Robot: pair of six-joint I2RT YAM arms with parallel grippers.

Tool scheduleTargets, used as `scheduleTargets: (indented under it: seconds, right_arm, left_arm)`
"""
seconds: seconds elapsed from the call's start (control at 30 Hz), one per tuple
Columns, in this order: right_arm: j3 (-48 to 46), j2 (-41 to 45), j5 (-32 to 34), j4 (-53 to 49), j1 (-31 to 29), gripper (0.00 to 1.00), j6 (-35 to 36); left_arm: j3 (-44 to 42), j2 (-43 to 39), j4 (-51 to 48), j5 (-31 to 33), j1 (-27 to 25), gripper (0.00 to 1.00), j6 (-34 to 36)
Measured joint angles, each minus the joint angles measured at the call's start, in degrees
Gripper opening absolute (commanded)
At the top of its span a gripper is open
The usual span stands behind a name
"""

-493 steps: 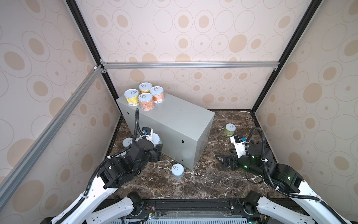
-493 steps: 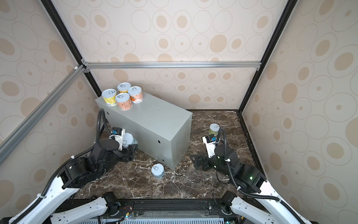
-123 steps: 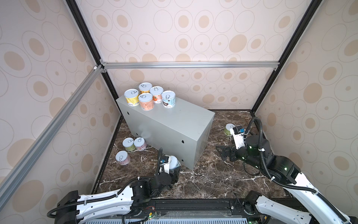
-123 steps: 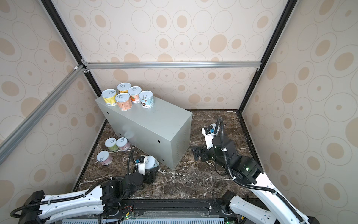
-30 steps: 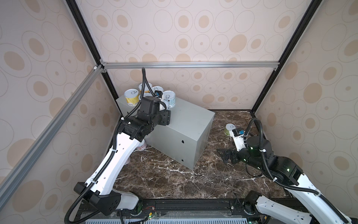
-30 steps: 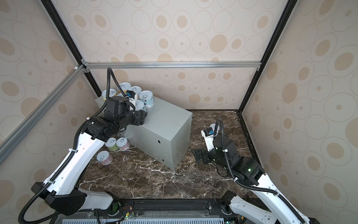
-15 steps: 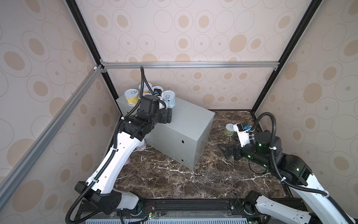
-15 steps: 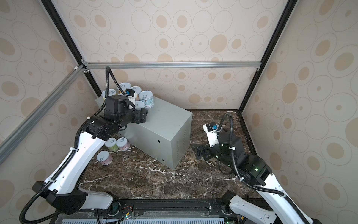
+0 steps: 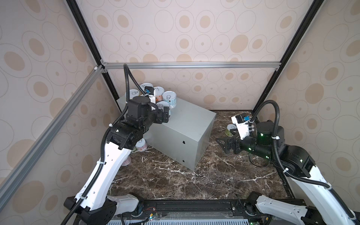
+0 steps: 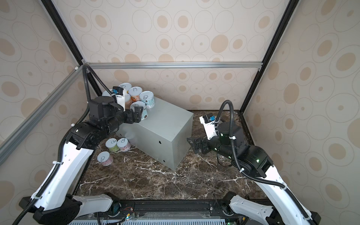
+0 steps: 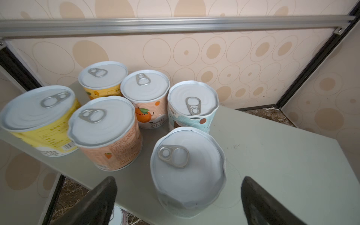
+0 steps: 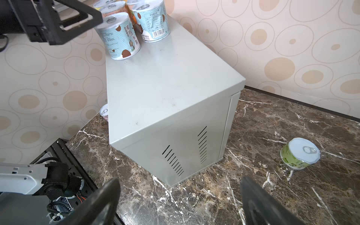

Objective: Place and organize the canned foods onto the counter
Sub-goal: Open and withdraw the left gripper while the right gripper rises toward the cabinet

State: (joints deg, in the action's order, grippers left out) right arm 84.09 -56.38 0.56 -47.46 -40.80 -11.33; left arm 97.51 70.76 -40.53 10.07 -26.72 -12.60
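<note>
**Grip let go**

Top views: the left gripper [image 9: 165,115] stands spread around the short blue-labelled pull-tab can [image 9: 163,106], which is upright near the middle of the front edge of the grey metal box surface [image 9: 187,124]; a second ago it pinched that can.

Left wrist: five more pastel cans [image 11: 105,132] cluster beside it.

Right wrist: the right gripper [image 12: 179,183] is spread above the marble floor [image 12: 292,116], where a green-labelled can [image 12: 300,153] stands.

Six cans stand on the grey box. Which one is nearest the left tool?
The blue-labelled can at the front of the cluster: it stands between the jaws of the open left tool, clear of both. The other five cans stand farther back, toward the wall.
</note>
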Motion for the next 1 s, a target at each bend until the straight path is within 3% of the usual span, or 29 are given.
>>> scheduleTargets:
  seconds: [0.23,0.6,1.0]
  right_arm:
    - [3.58,-4.46,-0.85,-0.83,-0.48,0.96,0.22]
    - [10.03,-12.94,-0.02,-0.90,-3.23,0.87,0.39]
    - [17.59,-24.13,0.61,1.84,-6.23,0.83,0.20]
  left_arm:
    - [-8.24,-9.75,1.86,1.92,0.00,0.99,-1.79]
    - [-34.77,-26.93,5.84,4.68,0.04,0.99,-7.87]
    - [-56.76,-35.10,10.71,3.72,0.04,0.99,-16.85]
